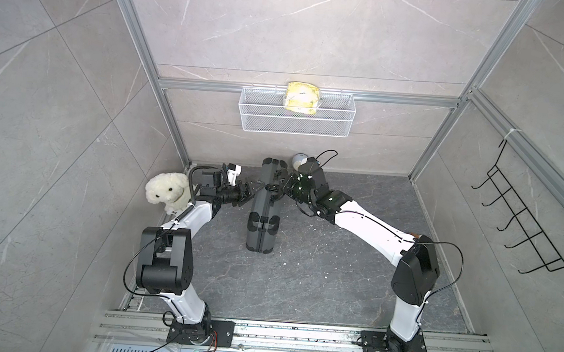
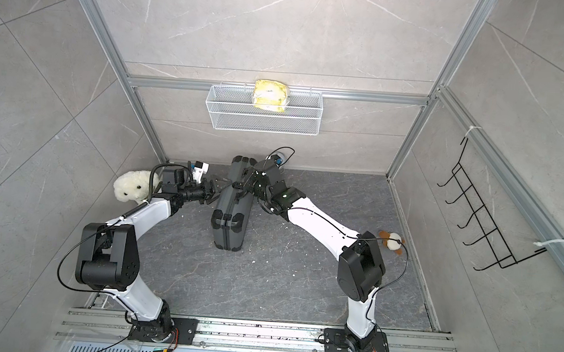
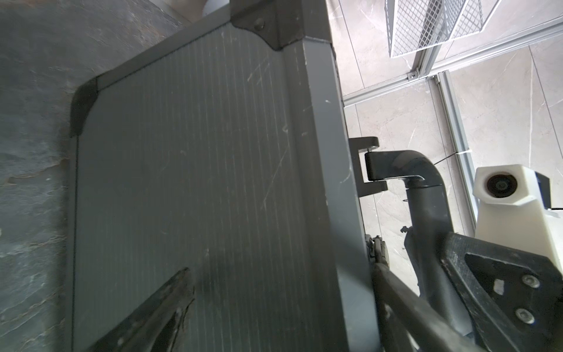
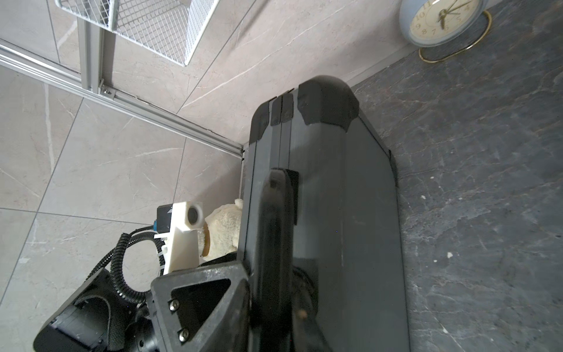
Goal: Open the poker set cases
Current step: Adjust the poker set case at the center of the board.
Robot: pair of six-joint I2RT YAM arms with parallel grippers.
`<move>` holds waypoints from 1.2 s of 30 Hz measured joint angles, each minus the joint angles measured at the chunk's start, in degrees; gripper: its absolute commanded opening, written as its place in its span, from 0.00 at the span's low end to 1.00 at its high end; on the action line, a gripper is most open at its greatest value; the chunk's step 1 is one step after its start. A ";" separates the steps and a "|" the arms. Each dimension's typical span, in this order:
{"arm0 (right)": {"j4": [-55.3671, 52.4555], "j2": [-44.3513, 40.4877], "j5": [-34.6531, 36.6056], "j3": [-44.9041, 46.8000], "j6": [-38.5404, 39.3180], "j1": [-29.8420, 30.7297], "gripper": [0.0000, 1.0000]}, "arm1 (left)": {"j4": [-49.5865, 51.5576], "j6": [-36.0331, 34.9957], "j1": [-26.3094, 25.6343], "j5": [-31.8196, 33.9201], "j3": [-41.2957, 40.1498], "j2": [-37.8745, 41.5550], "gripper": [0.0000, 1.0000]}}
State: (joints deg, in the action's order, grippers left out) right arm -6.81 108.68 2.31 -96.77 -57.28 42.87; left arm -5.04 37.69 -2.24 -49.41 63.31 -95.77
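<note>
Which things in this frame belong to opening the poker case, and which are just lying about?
Part of the job:
- poker set case, closed, standing on edge
- its handle, in the right gripper's shut jaws
- left gripper, jaws apart at the case's side

Lying about:
- white plush dog
- clock
- wire basket holding a yellow packet
- small brown plush
- black hook rack

White plush dog (image 1: 167,191) near left wall; yellow packet (image 1: 303,96) in wire basket (image 1: 271,121); clock (image 4: 441,23) by back wall.

The right arm (image 1: 366,220) hides most of the clock (image 1: 298,160) beside the case (image 1: 264,216).
</note>
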 measured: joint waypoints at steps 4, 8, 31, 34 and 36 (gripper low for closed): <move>2.40 0.00 -0.83 1.36 -0.42 0.02 0.01 | 1.29 -0.63 0.24 1.81 -0.26 1.14 0.89; 4.48 -0.02 -1.36 2.64 -0.81 0.02 0.14 | 1.53 -0.83 0.33 2.95 -0.79 1.88 0.88; 5.29 -4.11 -6.05 8.39 11.72 2.82 0.86 | 2.05 -1.57 0.11 3.76 -0.74 2.45 0.86; 1.77 -4.46 -5.31 8.46 12.55 2.29 0.88 | 2.40 -1.70 0.44 3.82 -0.74 2.58 0.85; -0.48 -4.83 -4.59 8.72 13.09 2.03 0.89 | 2.51 -1.70 0.61 3.80 -0.74 2.62 0.85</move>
State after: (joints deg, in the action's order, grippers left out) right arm -7.29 103.85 -2.28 -88.05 -44.18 44.91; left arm -2.52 35.99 -1.63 -45.60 62.57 -93.14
